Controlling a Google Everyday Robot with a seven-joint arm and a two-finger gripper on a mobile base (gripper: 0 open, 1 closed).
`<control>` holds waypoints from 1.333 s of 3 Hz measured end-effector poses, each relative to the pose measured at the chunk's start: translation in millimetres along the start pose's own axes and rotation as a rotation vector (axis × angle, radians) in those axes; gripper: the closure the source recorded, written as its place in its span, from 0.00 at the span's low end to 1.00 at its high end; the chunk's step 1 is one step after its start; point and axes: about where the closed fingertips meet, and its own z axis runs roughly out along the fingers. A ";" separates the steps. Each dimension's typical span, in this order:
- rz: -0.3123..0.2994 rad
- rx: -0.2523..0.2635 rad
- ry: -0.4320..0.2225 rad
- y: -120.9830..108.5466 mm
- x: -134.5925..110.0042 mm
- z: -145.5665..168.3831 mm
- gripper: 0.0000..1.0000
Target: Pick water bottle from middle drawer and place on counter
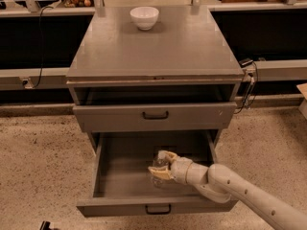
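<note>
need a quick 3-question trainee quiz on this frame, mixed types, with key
1. True or false: the water bottle already stands on the counter.
2. What sits on the counter? A) white bowl B) mug C) sponge
3. Fill in: the gripper is inside the open middle drawer, right at the ___.
Key: 1 false, the bottle is down in the drawer. 2 A. 3 water bottle.
</note>
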 end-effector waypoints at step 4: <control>-0.018 -0.185 -0.197 -10.1 -146.3 -124.1 1.00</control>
